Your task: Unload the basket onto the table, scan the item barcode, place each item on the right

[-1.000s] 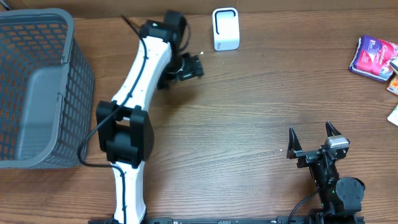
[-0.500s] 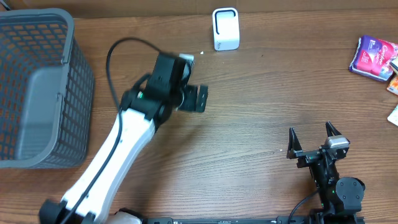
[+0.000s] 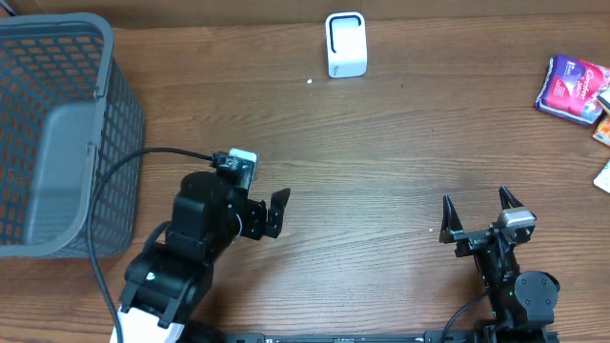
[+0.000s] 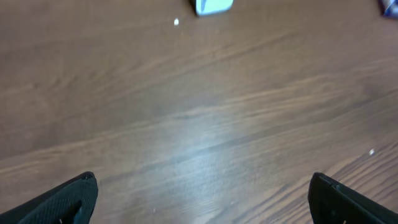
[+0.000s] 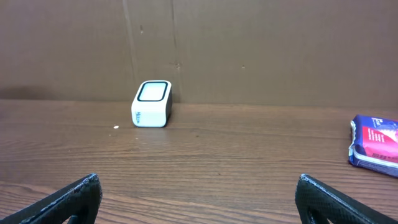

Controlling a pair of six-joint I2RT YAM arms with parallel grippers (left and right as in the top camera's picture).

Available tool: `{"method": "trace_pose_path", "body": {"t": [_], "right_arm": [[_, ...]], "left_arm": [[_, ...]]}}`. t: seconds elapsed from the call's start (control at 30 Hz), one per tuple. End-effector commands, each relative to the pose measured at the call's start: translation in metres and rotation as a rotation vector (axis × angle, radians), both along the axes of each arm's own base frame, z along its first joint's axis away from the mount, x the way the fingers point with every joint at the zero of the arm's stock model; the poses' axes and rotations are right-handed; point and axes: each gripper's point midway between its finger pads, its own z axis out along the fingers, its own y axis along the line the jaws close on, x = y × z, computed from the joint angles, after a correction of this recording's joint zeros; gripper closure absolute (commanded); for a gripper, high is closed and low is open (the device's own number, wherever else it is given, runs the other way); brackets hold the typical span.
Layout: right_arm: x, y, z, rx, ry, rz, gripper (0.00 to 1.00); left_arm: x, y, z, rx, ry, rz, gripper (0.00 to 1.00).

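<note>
Writing: the pink-and-purple packet (image 3: 572, 89) (image 5: 375, 141) carries print, too small for us to read. We see no legible label on the white barcode scanner (image 3: 345, 44) (image 5: 152, 104).

Packet lies on the table (image 3: 400, 143) at the far right edge, at 1 o'clock from the right claw (image 3: 481, 211) (image 5: 199, 193) and well apart from it. From the left claw (image 3: 272, 211) (image 4: 200, 183) it is at 2 o'clock, across the table. Scanner stands at 11 o'clock from the right claw.

Both claws are spread wide, nothing between the fingers.

Grey mesh basket (image 3: 57, 133) stands at 10 o'clock from the left claw. We see only a grey panel inside and cannot tell what it is.
</note>
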Motion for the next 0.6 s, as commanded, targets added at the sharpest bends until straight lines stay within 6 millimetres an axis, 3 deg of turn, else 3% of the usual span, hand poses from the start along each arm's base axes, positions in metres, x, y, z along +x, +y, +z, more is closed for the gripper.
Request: {"method": "trace_pose_path", "body": {"t": [0.0, 0.37, 0.57], "right_arm": [[0.0, -0.003, -0.002, 0.002, -0.004, -0.015, 0.0], [0.0, -0.003, -0.002, 0.002, -0.004, -0.015, 0.0], [0.0, -0.003, -0.002, 0.002, -0.004, -0.015, 0.0]], "left_arm": [[0.0, 0.006, -0.018, 0.024, 0.002, 0.005, 0.0], [-0.008, 0.027, -0.022, -0.159, -0.256, 0.023, 0.0], [-0.014, 0.033, -0.016, -0.135, -0.4, 0.007, 0.0]]}}
